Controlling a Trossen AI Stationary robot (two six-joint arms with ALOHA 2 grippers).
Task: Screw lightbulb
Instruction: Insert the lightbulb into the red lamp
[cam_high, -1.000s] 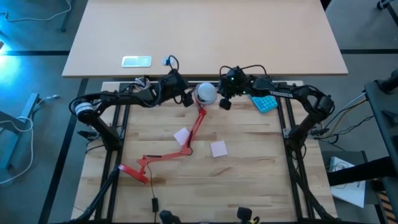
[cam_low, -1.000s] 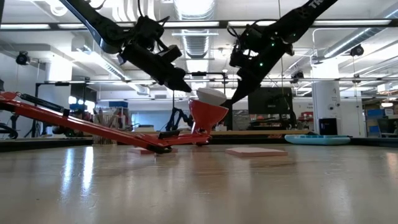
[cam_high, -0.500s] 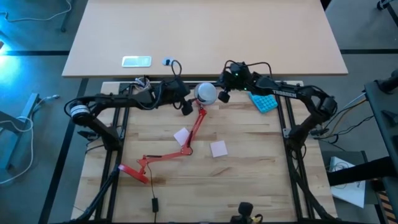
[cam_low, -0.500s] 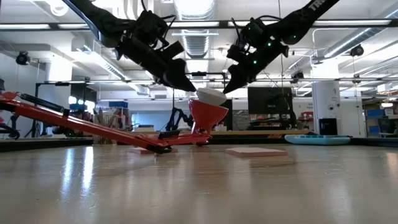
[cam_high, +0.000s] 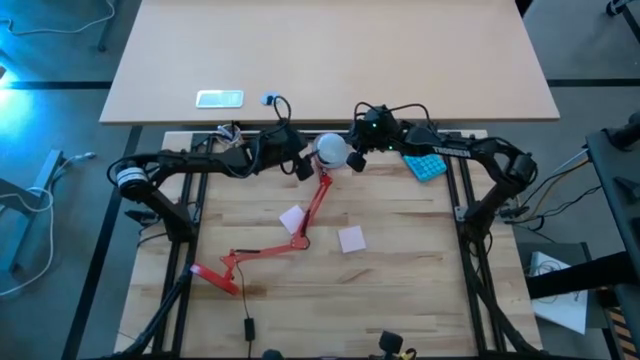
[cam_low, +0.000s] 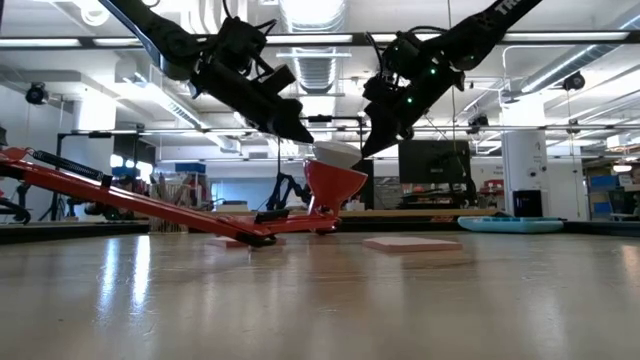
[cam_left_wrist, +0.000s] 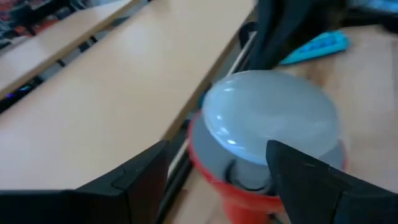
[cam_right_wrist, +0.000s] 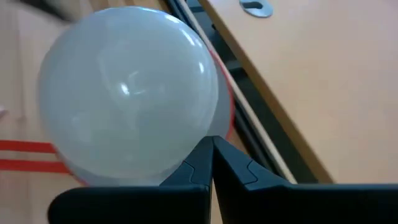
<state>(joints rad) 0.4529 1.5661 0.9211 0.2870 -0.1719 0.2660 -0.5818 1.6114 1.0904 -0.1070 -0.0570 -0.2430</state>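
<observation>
High view: bulb (cam_high: 331, 150) seated in red shade (cam_low: 334, 184) at far middle of counter (cam_high: 400, 270), dome up. Left end effector (cam_high: 300, 167) just left of bulb, spread wide, empty. Right end effector (cam_high: 356, 160) just right of bulb, pressed shut, holding nothing. Probably light, smooth, slippery, fragile glass; best gripped gently across widest part of dome (cam_right_wrist: 127, 93), not near shade rim. Far counter edge and frame rail close behind lamp; blue tray (cam_high: 424, 164) to right. Plenty of open room nearer, apart from lamp arm (cam_high: 312, 212) and pink notes (cam_high: 351, 238).
</observation>
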